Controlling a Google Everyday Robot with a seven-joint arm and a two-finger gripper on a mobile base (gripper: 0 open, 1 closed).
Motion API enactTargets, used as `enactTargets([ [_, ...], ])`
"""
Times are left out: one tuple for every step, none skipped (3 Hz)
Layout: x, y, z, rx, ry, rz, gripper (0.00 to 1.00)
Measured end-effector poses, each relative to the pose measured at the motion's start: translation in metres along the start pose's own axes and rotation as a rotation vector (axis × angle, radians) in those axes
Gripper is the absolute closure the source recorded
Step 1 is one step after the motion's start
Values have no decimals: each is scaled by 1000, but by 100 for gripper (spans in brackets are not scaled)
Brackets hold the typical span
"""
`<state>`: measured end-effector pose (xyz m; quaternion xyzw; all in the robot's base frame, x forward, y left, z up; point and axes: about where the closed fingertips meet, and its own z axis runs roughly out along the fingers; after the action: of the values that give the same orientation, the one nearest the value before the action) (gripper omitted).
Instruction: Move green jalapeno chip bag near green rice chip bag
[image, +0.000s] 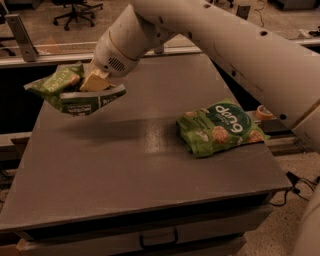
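Two bags: green jalapeno chip bag (67, 92) raised above the table (125, 175), clamped between the fingers (95, 80) of the gripper (93, 88), well apart from the green rice chip bag (220, 127), which lies on the table.

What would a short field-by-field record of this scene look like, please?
gripper: over the table's left rear, shut on the green jalapeno chip bag
green jalapeno chip bag: crumpled, held clear of the table, its shadow below it
green rice chip bag: lying on the right side, logo up, untouched
table: grey top, drawer handle at the front
spacing: bags well apart, bare tabletop between them
task status: move not yet done
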<state>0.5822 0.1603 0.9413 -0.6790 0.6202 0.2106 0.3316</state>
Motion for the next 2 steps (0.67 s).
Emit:
enactTargets([
  [16,-1,-3,-8,-7,5,100],
  [48,-23,-46,50,35,-18,100],
])
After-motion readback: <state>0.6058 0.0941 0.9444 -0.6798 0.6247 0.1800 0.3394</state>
